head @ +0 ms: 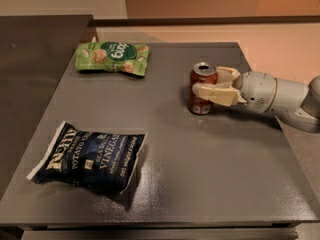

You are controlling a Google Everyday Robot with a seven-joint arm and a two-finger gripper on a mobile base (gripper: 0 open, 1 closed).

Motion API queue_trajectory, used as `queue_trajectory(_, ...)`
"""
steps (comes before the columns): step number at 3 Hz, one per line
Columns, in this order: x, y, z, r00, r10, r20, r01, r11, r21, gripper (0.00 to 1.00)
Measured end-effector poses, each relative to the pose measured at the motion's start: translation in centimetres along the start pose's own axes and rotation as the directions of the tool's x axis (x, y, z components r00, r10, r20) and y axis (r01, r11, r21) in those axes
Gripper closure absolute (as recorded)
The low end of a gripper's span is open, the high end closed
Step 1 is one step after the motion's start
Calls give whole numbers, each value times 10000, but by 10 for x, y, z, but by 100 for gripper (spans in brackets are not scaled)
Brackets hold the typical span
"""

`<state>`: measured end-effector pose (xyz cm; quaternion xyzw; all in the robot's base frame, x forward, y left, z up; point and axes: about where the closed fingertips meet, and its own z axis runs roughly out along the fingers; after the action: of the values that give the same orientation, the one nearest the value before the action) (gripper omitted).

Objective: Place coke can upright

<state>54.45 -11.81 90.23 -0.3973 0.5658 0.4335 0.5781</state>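
The gripper's (207, 81) jaws are opening around the coke can (201, 103) upright on the tabletop (200, 174); best release gently, retreating straight back.

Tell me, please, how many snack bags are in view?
2: green bag far left, dark blue bag near left. The gripper is releasing the coke can at right.

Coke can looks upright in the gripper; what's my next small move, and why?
Probably keep opening the gripper to release: the coke can stands upright, its base seemingly resting on the table, with the gripper opening around its sides.
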Motion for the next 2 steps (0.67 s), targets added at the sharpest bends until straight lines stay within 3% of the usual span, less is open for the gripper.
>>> queue_trajectory(1, -1, 1, 2, 10000, -7, 3, 7, 10000, -47, 13)
queue_trajectory(2, -1, 2, 5, 10000, -14, 4, 14, 10000, -91, 0)
